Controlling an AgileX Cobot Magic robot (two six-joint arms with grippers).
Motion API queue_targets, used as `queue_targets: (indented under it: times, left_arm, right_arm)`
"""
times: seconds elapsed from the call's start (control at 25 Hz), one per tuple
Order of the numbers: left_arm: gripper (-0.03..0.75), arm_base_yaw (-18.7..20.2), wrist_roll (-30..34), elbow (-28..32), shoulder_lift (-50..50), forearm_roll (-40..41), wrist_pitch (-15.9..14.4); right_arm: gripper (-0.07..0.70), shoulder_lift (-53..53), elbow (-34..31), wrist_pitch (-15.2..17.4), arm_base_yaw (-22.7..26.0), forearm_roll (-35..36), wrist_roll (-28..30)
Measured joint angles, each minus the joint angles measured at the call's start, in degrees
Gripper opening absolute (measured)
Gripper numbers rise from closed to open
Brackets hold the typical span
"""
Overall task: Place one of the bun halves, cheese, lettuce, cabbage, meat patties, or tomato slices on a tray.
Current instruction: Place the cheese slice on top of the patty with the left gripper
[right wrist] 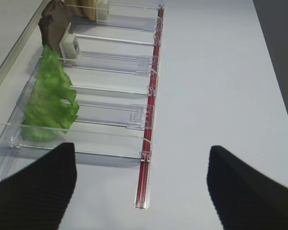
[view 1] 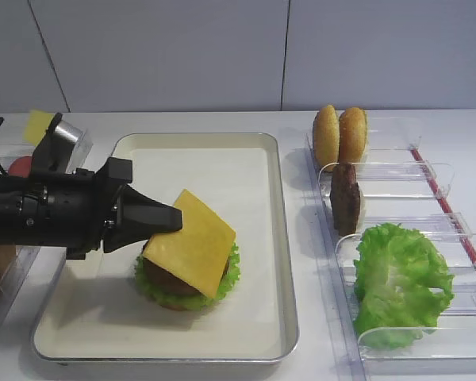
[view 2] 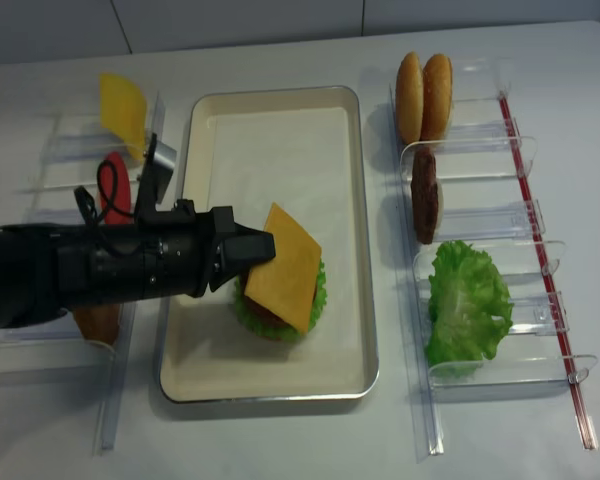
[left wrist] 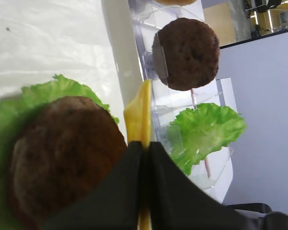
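My left gripper (view 1: 174, 219) is shut on an edge of a yellow cheese slice (view 1: 195, 243). The slice hangs tilted over a stack on the cream tray (view 1: 214, 163): a dark meat patty (left wrist: 62, 153) on ruffled lettuce (left wrist: 38, 93), with a bun half partly hidden beneath. In the left wrist view the cheese (left wrist: 140, 115) shows edge-on between the closed fingers, just right of the patty. Whether its lower edge touches the patty is unclear. My right gripper (right wrist: 141, 158) stands open over bare table beside the right-hand rack, holding nothing.
The clear rack to the right of the tray holds two upright bun halves (view 1: 339, 135), a meat patty (view 1: 347, 198) and lettuce (view 1: 401, 278). The left rack holds another cheese slice (view 1: 38, 125) and a red tomato slice (view 2: 115, 185). A red strip (right wrist: 149, 143) edges the right rack.
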State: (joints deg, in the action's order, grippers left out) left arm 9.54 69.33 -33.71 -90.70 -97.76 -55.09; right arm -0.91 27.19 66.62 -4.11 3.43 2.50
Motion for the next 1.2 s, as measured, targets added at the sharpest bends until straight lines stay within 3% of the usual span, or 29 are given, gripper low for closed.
queue_targets:
  times: [0.92, 1.08, 1.2]
  left_arm:
    - [0.029, -0.1, 0.0, 0.0, 0.0, 3.3, 5.3]
    - [0.119, -1.4, 0.8, 0.0, 0.0, 3.3, 4.8]
    - [0.265, -1.7, 1.7, 0.0, 0.0, 3.3, 3.7]
  right_arm:
    - [0.564, 0.0, 0.0, 0.0, 0.0, 0.0, 0.0]
    - [0.564, 0.0, 0.0, 0.0, 0.0, 0.0, 0.0]
    - [0.564, 0.0, 0.0, 0.0, 0.0, 0.0, 0.0]
